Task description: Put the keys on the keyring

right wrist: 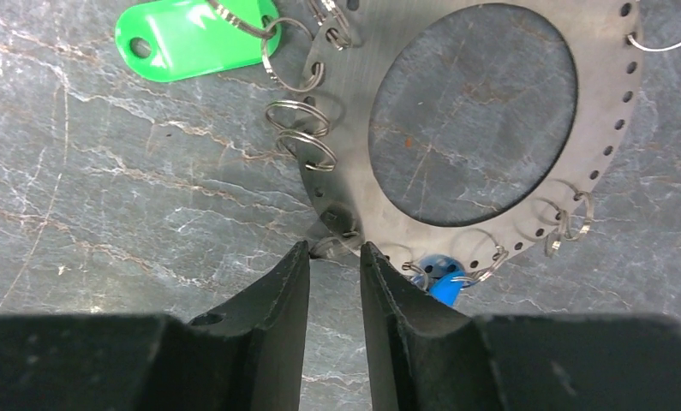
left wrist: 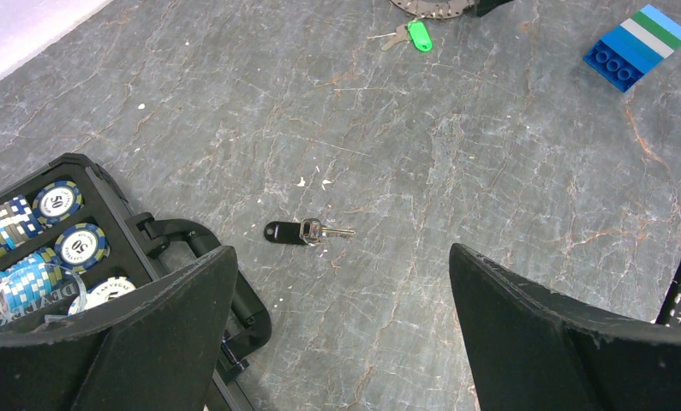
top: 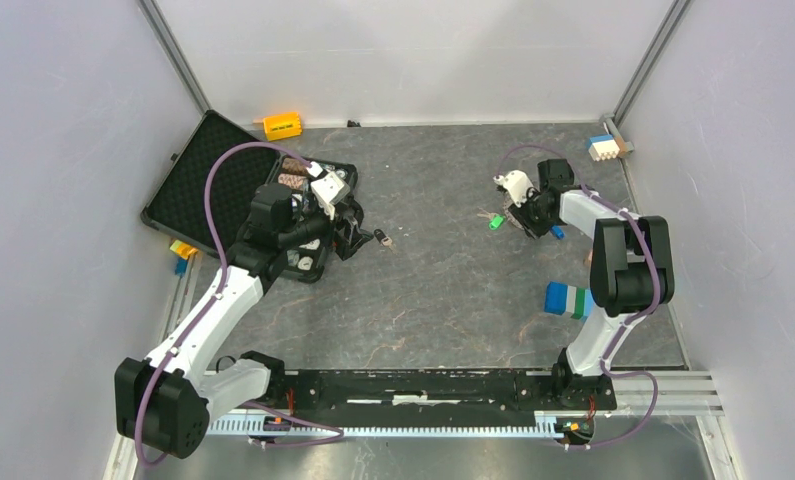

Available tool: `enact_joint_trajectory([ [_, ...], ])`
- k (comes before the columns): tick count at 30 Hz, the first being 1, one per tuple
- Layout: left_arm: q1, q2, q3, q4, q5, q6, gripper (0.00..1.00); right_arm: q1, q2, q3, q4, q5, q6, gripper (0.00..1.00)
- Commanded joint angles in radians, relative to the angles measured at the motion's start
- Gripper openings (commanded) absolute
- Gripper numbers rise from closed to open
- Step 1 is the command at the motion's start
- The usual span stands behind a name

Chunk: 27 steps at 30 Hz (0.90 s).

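Risk: right gripper (right wrist: 334,250), tips narrowed onto split ring (right wrist: 328,247) at near rim of keyring (right wrist: 354,201), may lose thin wire or drag loose keyring. Blue key (right wrist: 444,282) just beside, same rim; green key (right wrist: 191,38) at far rim. Right arm low, wrist pitched down. Black key (left wrist: 307,231) well apart from keyring, unthreaded; left gripper (left wrist: 341,255) spread wide over it.

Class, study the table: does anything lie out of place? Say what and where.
The black key lies alone on the table beside the chip case, apart from the keyring, where the green key and blue key sit.
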State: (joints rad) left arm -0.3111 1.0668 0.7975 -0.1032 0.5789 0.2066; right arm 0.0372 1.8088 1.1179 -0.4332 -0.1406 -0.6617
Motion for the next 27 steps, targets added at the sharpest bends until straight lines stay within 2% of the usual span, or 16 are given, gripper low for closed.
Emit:
enact_joint_trajectory([
  [1,-0.003,-0.016,0.031,0.013,0.023,0.04,1.0,-0.003,-0.059,0.002,0.05,0.029,0.011,0.32],
  [9,-0.003,-0.015,0.031,0.013,0.028,0.04,1.0,-0.003,-0.075,0.004,0.061,0.029,0.018,0.23],
  [16,-0.003,-0.015,0.032,0.013,0.031,0.038,1.0,-0.004,-0.067,0.0,0.065,0.053,0.026,0.2],
  [23,-0.003,-0.013,0.031,0.013,0.03,0.039,1.0,-0.005,-0.113,-0.048,0.113,-0.001,0.123,0.41],
  [27,-0.003,-0.013,0.03,0.013,0.033,0.042,1.0,-0.005,-0.127,-0.076,0.161,0.012,0.211,0.44],
])
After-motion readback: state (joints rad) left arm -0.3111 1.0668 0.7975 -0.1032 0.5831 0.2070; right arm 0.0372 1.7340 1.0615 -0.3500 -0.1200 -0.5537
